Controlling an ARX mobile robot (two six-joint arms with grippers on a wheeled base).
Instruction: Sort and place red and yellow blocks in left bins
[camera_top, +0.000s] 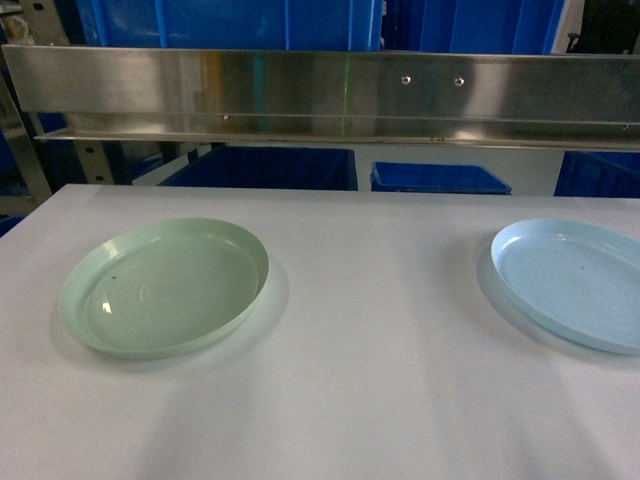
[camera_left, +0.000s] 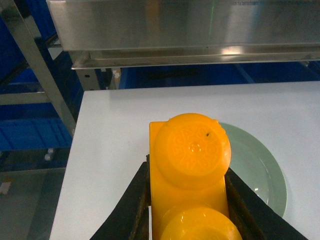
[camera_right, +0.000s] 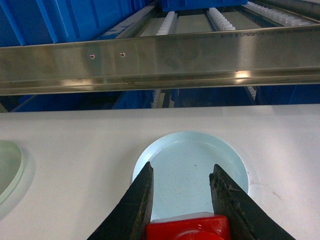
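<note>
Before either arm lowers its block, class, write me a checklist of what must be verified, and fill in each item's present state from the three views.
1. Left gripper has the yellow block clamped between its fingers: ok.
2. Right gripper holds the red block: ok, though only the block's top edge shows.
3. Green plate empty: ok.
4. Blue plate empty: ok.
5. Yellow block is above the green plate: cannot tell; the plate shows just beyond it.
6. White table between the plates free of obstacles: ok.

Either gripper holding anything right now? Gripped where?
Left gripper: yellow block, clamped across its side faces. Right gripper: red block, held by its sides, mostly out of frame.
</note>
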